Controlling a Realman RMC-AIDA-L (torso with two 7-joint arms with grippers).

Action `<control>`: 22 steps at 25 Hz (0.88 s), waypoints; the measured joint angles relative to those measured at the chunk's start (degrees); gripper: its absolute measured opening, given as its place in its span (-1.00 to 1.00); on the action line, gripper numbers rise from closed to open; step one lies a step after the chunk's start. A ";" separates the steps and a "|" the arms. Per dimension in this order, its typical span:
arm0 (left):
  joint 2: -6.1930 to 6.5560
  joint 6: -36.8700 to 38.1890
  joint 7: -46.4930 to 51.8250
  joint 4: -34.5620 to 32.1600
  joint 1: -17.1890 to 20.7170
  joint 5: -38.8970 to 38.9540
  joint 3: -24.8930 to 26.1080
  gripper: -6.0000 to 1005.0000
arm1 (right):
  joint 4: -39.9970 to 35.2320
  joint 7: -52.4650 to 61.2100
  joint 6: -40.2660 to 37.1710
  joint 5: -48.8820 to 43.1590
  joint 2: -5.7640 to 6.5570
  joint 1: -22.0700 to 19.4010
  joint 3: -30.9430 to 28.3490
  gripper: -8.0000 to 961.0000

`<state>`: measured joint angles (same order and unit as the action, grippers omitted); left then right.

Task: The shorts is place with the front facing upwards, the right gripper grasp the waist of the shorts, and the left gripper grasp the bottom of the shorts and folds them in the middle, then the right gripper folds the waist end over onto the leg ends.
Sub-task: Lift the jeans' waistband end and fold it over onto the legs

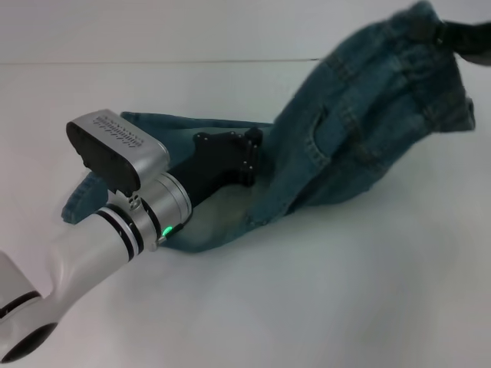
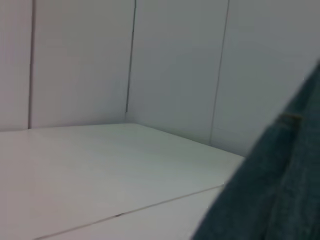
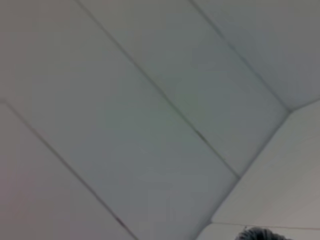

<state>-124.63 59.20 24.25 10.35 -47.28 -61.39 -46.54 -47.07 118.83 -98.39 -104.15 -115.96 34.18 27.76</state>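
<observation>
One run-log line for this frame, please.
phase: fold in progress | right gripper: holding waist lifted | left gripper: low on shorts | leg ends: on table

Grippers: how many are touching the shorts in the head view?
2. The left gripper sits on the shorts near the middle of the table; the right gripper holds the raised end at the far right, mostly out of frame.

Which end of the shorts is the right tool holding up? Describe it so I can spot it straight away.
Start at the white table and follow the blue-green denim shorts up toward the head view's top right corner. There the black right tool grips the raised waist. Unlike the leg ends lying flat by the black left tool, it hangs in the air, bunched.
</observation>
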 joint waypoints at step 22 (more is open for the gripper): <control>0.00 1.46 -1.98 5.79 -0.52 -25.35 21.89 -0.99 | 1.81 1.17 14.59 -0.51 -0.28 18.73 18.51 -0.88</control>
<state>-124.63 60.66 22.27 16.15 -47.80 -86.75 -24.66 -45.26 120.00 -83.80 -104.67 -116.24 52.91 46.27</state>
